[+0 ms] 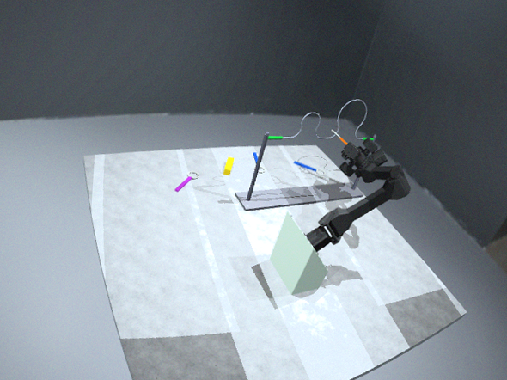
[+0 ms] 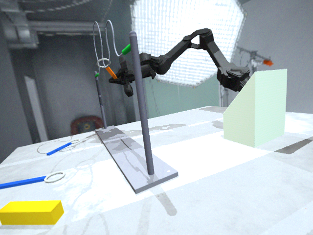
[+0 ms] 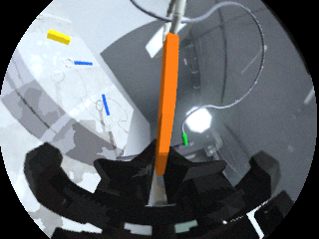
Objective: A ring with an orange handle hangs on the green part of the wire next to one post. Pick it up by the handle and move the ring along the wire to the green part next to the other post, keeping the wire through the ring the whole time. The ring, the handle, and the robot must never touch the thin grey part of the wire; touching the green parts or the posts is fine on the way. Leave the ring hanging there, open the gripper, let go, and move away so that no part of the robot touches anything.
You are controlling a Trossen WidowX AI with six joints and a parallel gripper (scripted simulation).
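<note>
My gripper (image 1: 348, 145) (image 2: 116, 79) (image 3: 159, 141) is shut on the orange handle (image 1: 343, 140) (image 2: 111, 72) (image 3: 168, 95), near its end. The pale ring (image 2: 102, 67) (image 3: 176, 17) is up in the air at the wire, beside the near foot of the tall loop by the far post. The wire (image 1: 358, 100) (image 2: 93, 35) (image 3: 263, 50) appears to pass through it; contact cannot be told. One green part (image 1: 275, 137) (image 2: 126, 49) is at the near post (image 1: 257, 168) (image 2: 142, 106). The other green part (image 1: 368, 138) (image 2: 97, 75) is at the far post (image 1: 356, 182) (image 2: 100, 103), close to my gripper in the top view.
The grey base (image 1: 284, 199) (image 2: 131, 156) carries both posts. A yellow block (image 1: 228, 165) (image 2: 30, 213) (image 3: 59, 37), two blue-handled rings and a purple-handled ring (image 1: 183, 184) lie on the table. A pale green wedge block (image 1: 290, 257) (image 2: 269, 108) stands beside the arm's base.
</note>
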